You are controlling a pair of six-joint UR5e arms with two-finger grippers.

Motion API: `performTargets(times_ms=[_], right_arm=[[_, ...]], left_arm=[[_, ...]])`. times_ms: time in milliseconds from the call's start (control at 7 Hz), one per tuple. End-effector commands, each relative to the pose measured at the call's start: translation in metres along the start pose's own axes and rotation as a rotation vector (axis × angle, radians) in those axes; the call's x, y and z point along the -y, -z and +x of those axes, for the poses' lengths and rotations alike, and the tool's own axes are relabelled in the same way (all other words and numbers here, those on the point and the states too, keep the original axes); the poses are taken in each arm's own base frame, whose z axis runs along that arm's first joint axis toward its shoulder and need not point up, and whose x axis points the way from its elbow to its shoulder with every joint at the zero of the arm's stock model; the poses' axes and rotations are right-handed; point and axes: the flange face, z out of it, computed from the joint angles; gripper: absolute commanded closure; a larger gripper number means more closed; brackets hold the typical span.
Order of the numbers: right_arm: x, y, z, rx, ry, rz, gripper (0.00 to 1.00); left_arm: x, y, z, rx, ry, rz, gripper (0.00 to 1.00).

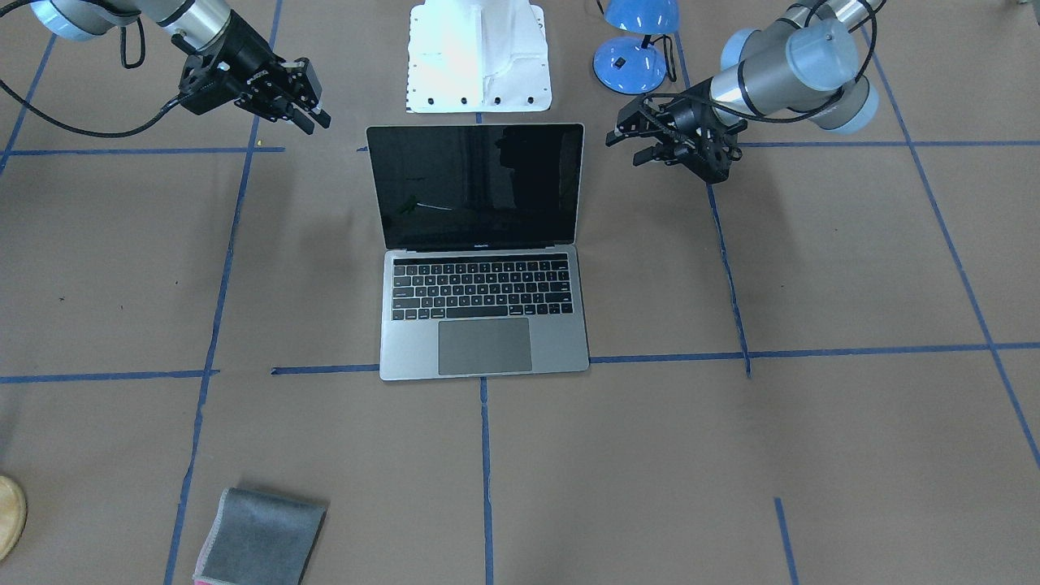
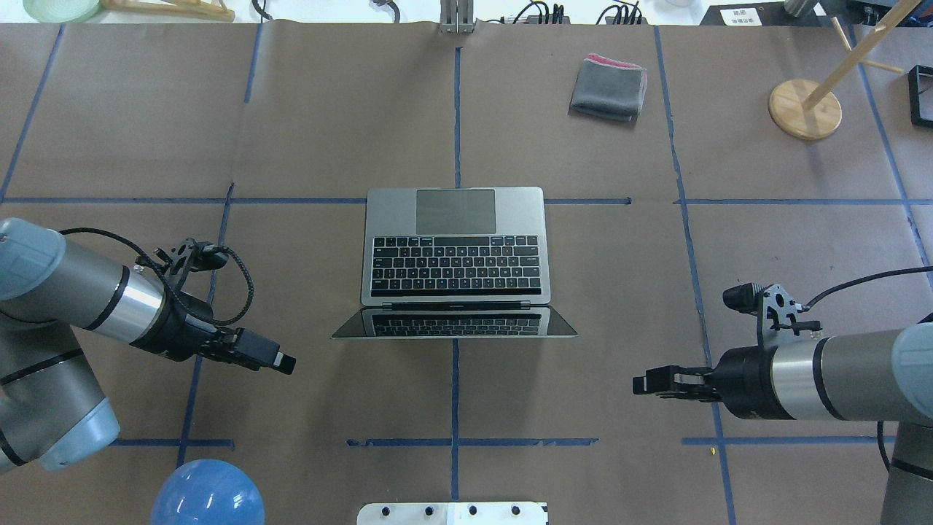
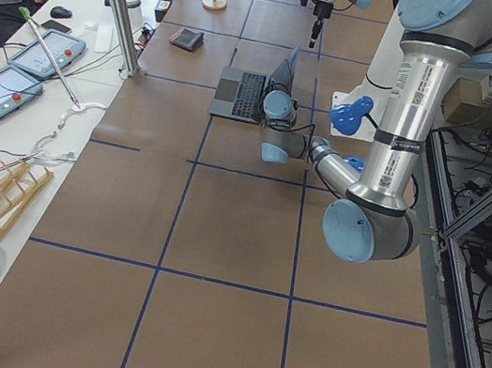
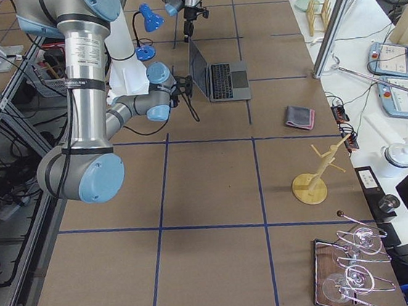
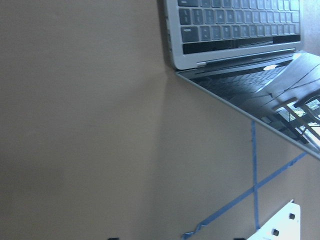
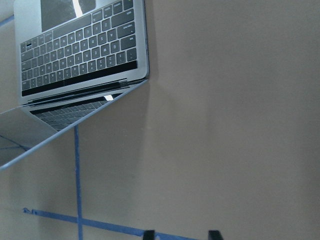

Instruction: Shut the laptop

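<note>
Laptop [image 1: 485, 301]: wide open, lying between both grippers and slightly ahead of them, screen tipped back toward them.
Lid [image 1: 475, 183]: here's the danger. A shove on one corner could twist it or skid the base away, a fast push would slam it, and a fingertip could mark the glass.
Left gripper [image 1: 635, 140]: jaws apart, empty, near the lid's corner.
Right gripper [image 1: 311, 114]: the same, apart and empty.
Writing under screen: tiny, unreadable.

Left arm [image 1: 780, 73], right arm [image 1: 146, 16], either side of white base plate [image 1: 479, 57]: silver tubes, pale blue joint caps, black wrists, looping black cables. Plate edge: four dark screw holes. Left gripper [image 2: 283, 362], right gripper [image 2: 638, 384]: black.
</note>
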Motion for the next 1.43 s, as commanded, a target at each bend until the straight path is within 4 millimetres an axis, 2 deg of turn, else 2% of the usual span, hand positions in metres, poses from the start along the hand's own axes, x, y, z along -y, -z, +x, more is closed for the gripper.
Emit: performTargets(times_ms=[0,286,429,571,857,1286], right_arm=[[-0.005,-0.008,-0.020,0.037,0.002,0.024,0.97],[-0.001,-0.013,-0.036,0.053,0.001,0.061,0.99],[0.000,-0.014,-0.040,0.059,0.001,0.064,0.99],[0.000,-0.015,-0.040,0.059,-0.013,0.069,0.99],[0.002,-0.015,-0.051,0.084,-0.013,0.076,0.99],[0.004,-0.014,-0.053,0.088,-0.012,0.081,0.99]], left_arm=[[0.004,-0.005,0.030,-0.037,-0.021,0.035,0.99],[0.000,-0.002,0.049,-0.066,-0.027,0.158,1.00],[-0.006,-0.009,0.052,-0.088,-0.040,0.196,1.00],[-0.009,-0.013,0.054,-0.093,-0.041,0.201,1.00],[-0.011,-0.009,0.059,-0.103,-0.047,0.203,1.00],[-0.014,-0.004,0.065,-0.118,-0.049,0.202,1.00]])
